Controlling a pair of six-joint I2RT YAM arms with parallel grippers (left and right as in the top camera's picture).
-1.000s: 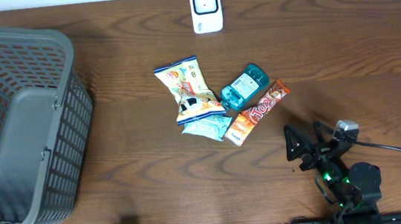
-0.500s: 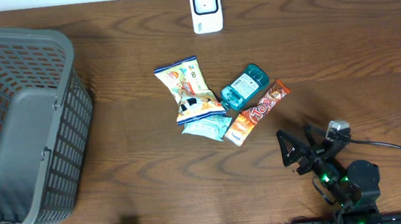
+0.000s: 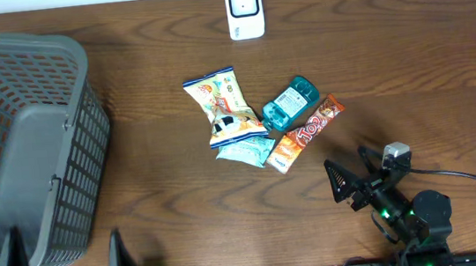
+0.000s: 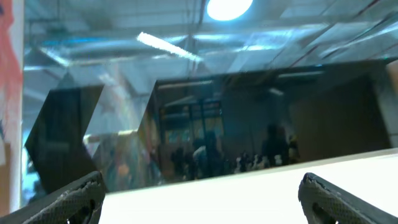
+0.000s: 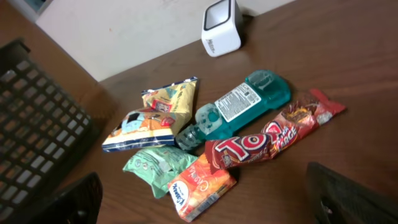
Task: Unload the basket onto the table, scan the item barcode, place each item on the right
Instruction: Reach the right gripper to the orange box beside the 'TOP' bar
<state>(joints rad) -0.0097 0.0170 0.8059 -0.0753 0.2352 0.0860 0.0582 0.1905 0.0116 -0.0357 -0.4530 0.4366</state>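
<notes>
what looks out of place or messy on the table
Nothing looks spilled or torn. The items just lie in a jumbled heap mid-table: the teal bottle lies on its side, the snack bag overlaps the green packet, and the red bar rests partly on the orange packet. The scanner stands upright, apart.

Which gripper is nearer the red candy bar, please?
Right. In the overhead view, the right gripper sits just below-right of the red candy bar; the left gripper is far lower-left, beside the basket.
</notes>
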